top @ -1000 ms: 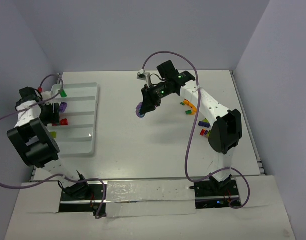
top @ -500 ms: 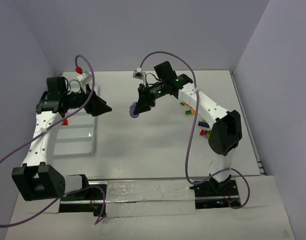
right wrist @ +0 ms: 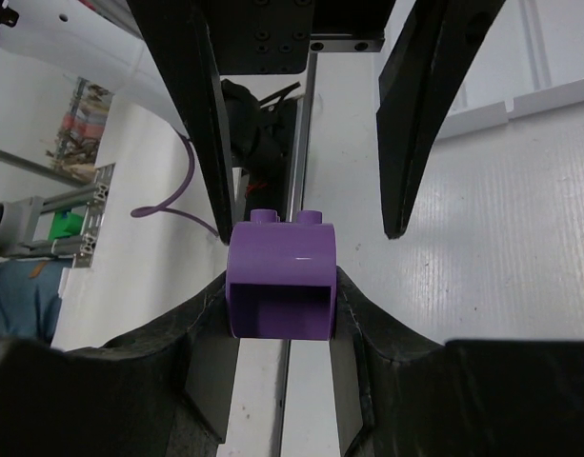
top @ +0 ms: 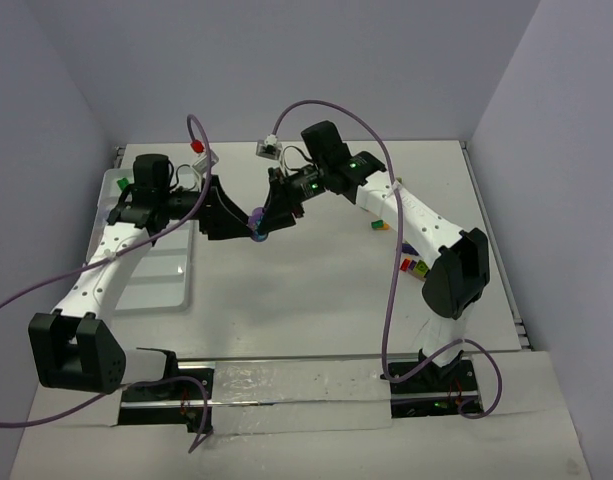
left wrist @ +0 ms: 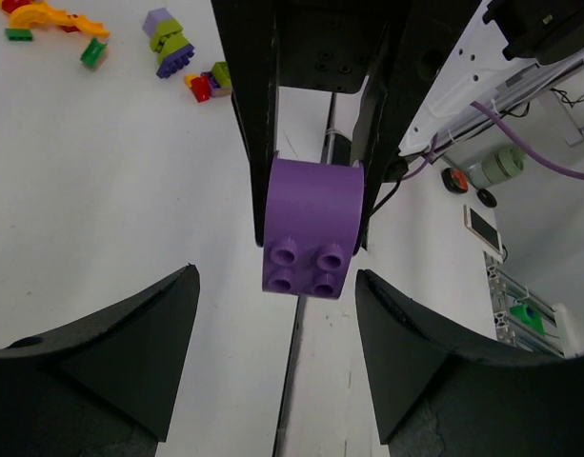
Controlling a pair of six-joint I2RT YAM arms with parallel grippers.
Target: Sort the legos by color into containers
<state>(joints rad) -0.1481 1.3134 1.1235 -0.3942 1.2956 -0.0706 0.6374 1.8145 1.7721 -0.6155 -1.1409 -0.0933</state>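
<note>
Purple lego [left wrist: 309,224], clamped in the right gripper [right wrist: 280,290], looks mid-handover off the tray [top: 189,262]'s right edge; the left gripper [left wrist: 275,274] (jaws spread wide) needs to advance and close.

A white bench [top: 286,290] carries everything, closed in by pale lilac walls [top: 286,60] at the back and on both sides. A strip of glossy tape [top: 296,385] runs along its near edge. Beyond the bench, the left wrist view shows a pale phone [left wrist: 484,228] lying flat near a grey-green roll [left wrist: 496,167] and a silver metal rail [left wrist: 506,290]
</note>
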